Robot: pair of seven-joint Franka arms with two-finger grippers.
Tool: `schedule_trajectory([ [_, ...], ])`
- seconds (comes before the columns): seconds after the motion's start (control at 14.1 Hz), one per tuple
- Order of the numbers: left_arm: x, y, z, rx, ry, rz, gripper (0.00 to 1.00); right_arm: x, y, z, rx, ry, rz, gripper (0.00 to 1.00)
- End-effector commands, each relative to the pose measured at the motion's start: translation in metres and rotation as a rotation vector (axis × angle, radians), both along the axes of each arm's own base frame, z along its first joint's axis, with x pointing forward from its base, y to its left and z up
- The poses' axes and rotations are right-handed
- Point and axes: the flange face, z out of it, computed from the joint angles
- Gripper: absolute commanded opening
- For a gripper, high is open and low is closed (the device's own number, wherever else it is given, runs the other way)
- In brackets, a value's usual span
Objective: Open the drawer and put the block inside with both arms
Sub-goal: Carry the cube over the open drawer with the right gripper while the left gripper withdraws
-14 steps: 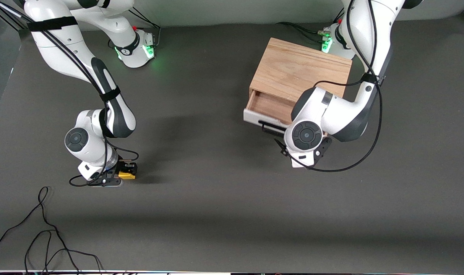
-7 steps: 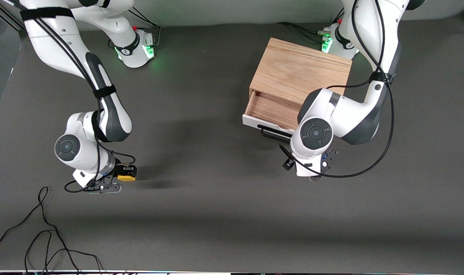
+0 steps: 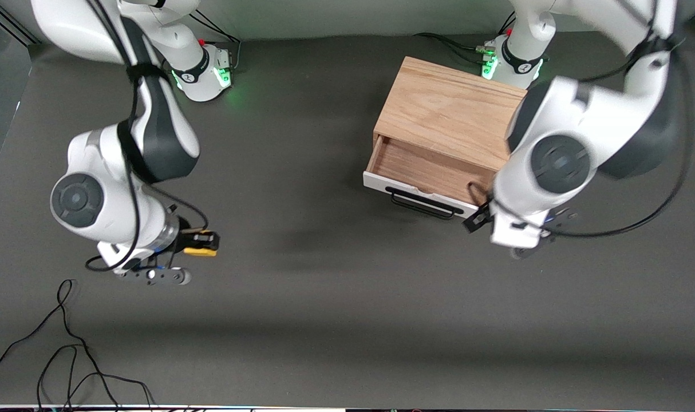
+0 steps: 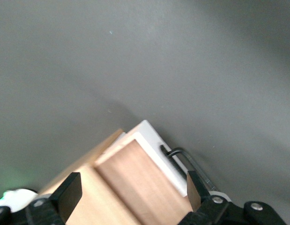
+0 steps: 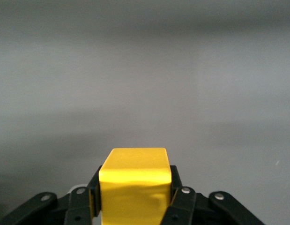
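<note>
Two white jointed robot arms are working over one dark grey counter (image 3: 336,297). One light-wood box (image 3: 450,111) is sitting toward the left arm's end of the counter, and its one wide shallow drawer with a white front panel (image 3: 419,171) is standing pulled out, showing a bare light wood floor, with one black bar handle (image 3: 422,205) on the front. The left hand (image 4: 130,192) is hanging above the drawer's corner with its fingers (image 4: 70,192) spread wide apart, holding and touching nothing. The right hand (image 3: 201,243) is hanging over the counter toward the right arm's end, well apart from the box, with its fingers clamped together on the one small yellow cube (image 5: 135,185), lifted off the counter.
</note>
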Motion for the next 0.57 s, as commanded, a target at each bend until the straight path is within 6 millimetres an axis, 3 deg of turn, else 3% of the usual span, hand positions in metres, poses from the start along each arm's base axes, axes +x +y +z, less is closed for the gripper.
schedule_trajectory([
  [0.0,-0.027,0.031,0.057,-0.039,-0.013,-0.131,1.00,-0.025,0.077,0.036,-0.003,-0.008,-0.084,0.06],
  [0.14,-0.039,0.041,0.085,-0.061,-0.046,-0.208,1.00,-0.050,0.132,0.053,0.007,-0.039,-0.120,0.06],
  [0.28,-0.043,0.068,0.092,-0.068,-0.037,-0.265,1.00,-0.077,0.188,0.065,0.022,-0.071,-0.133,0.06],
  [0.49,-0.036,0.102,0.099,-0.094,-0.065,-0.334,1.00,-0.124,0.264,0.066,0.049,-0.092,-0.165,0.06],
])
